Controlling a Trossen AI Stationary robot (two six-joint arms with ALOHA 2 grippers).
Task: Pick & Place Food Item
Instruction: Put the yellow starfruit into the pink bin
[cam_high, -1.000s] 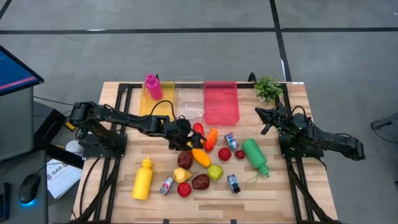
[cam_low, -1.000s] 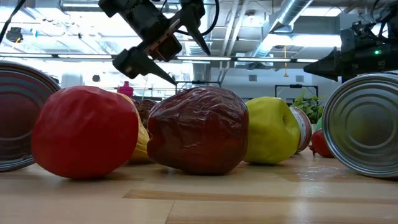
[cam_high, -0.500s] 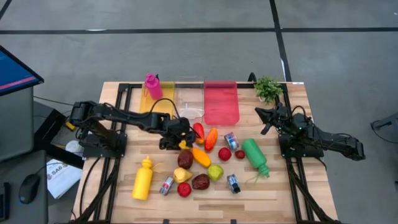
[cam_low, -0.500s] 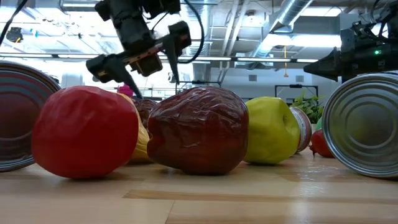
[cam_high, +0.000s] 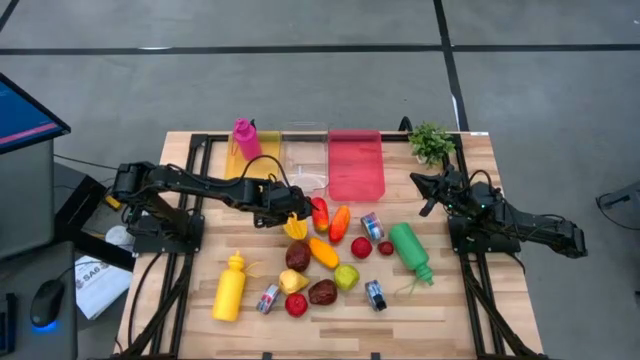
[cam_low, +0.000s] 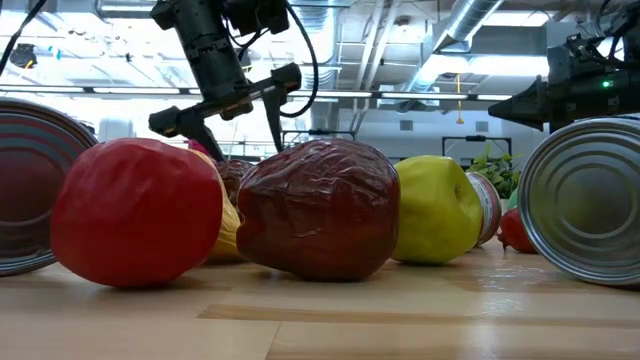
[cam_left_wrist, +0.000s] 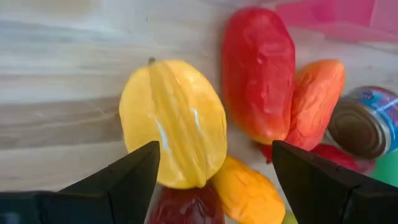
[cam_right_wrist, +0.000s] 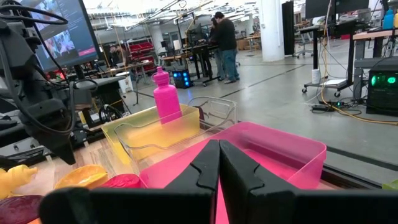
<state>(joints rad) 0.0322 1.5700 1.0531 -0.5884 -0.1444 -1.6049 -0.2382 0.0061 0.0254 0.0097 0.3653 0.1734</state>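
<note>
High view: the left gripper (cam_high: 283, 212) hangs just beside the yellow fruit (cam_high: 297, 228), near the middle of the table; the right gripper (cam_high: 425, 192) waits pinched shut, empty. Left wrist view: fingers spread wide, nothing held, straddling that fruit (cam_left_wrist: 173, 132). I'd drop straight, centre it, then squeeze.

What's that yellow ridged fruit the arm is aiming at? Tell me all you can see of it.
The yellow fruit is a waxy, plastic-looking toy with lengthwise ridges and a small dark stem tip, rather like a starfruit. It lies on its side on the wooden table. Beside it lies a long red fruit; an orange piece and a dark red one crowd its lower end, though contact is hard to judge. The left pincer hovers open, its two dark fingers straddling the fruit without gripping it.
</note>
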